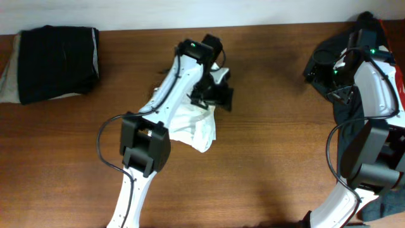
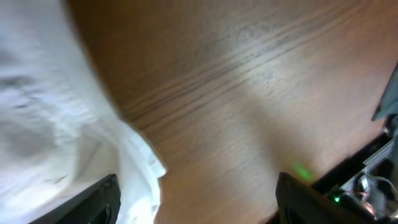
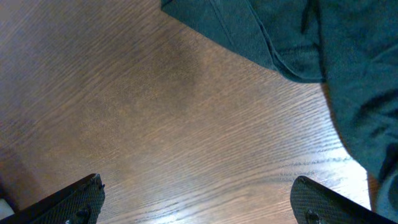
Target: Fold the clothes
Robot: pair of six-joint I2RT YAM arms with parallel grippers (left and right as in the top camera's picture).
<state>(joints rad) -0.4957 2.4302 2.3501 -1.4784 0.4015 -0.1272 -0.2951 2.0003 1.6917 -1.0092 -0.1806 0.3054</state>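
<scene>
**T-shirt [image 1: 197, 130] in a heap, both grippers empty**

Close in at the left gripper [image 2: 196, 202], the jaws stand wide apart with a cloth edge and bare table [image 1: 272, 145] between them and nothing clamped. The white cloth sits off to one side. Its crumpled edge reaches past one finger [image 2: 93, 199], partly between the pair. From above, the T-shirt is a rumpled mound mid-table, under and beside that gripper. There's no flat spread and no crease laid, so by my reading all the folding is left to do, starting with a spread-out. Further right, the right gripper [image 3: 199, 202] hangs spread wide over bare wood, empty, with a dark garment [image 3: 348, 62] just beyond it. Far back left, a folded black and beige bundle [image 1: 57, 60] lies well apart.
</scene>
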